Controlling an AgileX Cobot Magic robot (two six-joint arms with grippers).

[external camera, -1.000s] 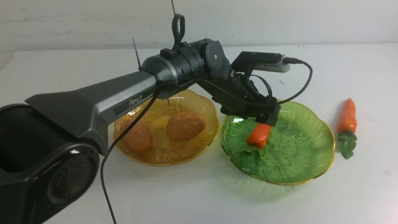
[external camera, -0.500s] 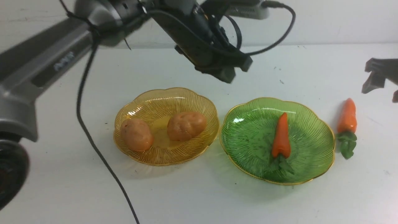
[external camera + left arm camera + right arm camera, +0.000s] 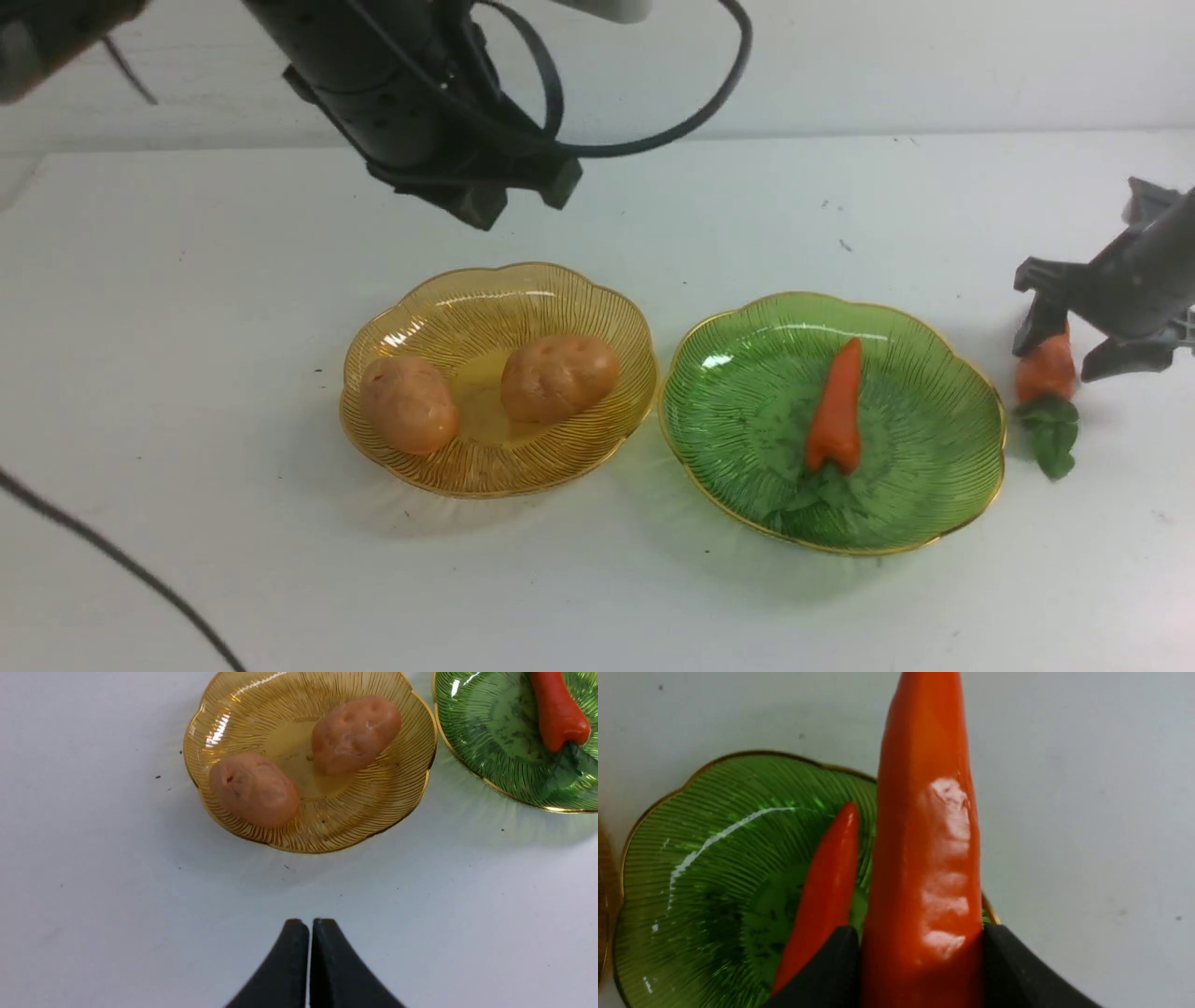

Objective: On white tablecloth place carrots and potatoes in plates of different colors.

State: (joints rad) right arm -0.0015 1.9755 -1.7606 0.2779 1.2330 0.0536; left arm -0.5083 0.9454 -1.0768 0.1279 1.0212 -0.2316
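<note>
Moved since the earlier frames: the left arm has gone up and back toward its own side, off the green plate. The right arm has come in from the right edge onto the carrot lying outside the plates.

1. White tablecloth (image 3: 187, 392), a plain smooth covering with a few dark specks, over the worktop. Count: one. Carries all below.
2. Left fingers (image 3: 299, 952), black, pressed together, empty, high above the cloth behind the amber plate. Judged parked clear so the other arm has room.
3. Right fingers (image 3: 831, 970), black, closed part-way on the loose carrot's orange body, one on each side. Judged the start of a lift.
4. Green plate (image 3: 934, 392), a translucent ribbed scalloped dish with a gold rim. Count: one. Takes the carrots.
5. Amber plate (image 3: 485, 289), same make in yellow, slightly smaller, just beside the green one. Count: one. Takes the potatoes.
6. Potatoes, lumpy tan-orange toys. Count: two. Left potato (image 3: 409, 403) and right potato (image 3: 558, 376) both lie in the amber plate, apart. Group complete.
7. Carrots, glossy orange tapered toys with dark green leaves. Count: two.
   - Plated carrot (image 3: 836, 411) lies mid-dish in the green plate.
   - Loose carrot (image 3: 1047, 373) sits just outside that plate's right rim. Cannot tell whether it has left the cloth.
   - One placement outstanding.
</note>
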